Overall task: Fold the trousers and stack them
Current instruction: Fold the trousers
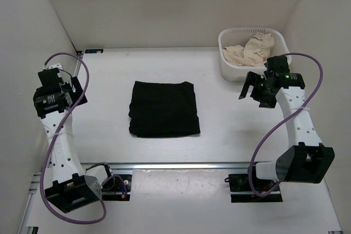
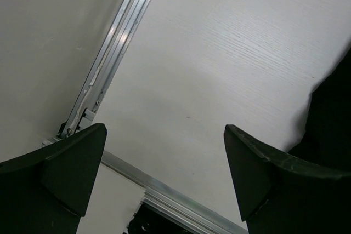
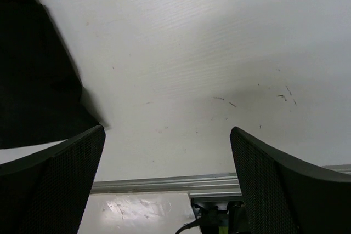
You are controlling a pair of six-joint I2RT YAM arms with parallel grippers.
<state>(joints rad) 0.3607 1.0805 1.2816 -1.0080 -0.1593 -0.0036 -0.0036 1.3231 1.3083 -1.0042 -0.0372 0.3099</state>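
The black trousers [image 1: 164, 108] lie folded into a flat rectangle in the middle of the table. An edge of them shows in the left wrist view [image 2: 334, 113] and in the right wrist view [image 3: 33, 75]. My left gripper [image 1: 75, 87] is open and empty, held above the table at the far left, well apart from the trousers; its jaws stand wide over bare table in the left wrist view [image 2: 164, 173]. My right gripper [image 1: 253, 89] is open and empty, held to the right of the trousers, next to the basket; it also shows in the right wrist view [image 3: 167, 176].
A white basket [image 1: 227, 64] at the back right holds beige cloth [image 1: 250, 51]. An aluminium rail [image 1: 181, 165] runs along the near table edge with the arm bases. White walls close in the left, back and right sides.
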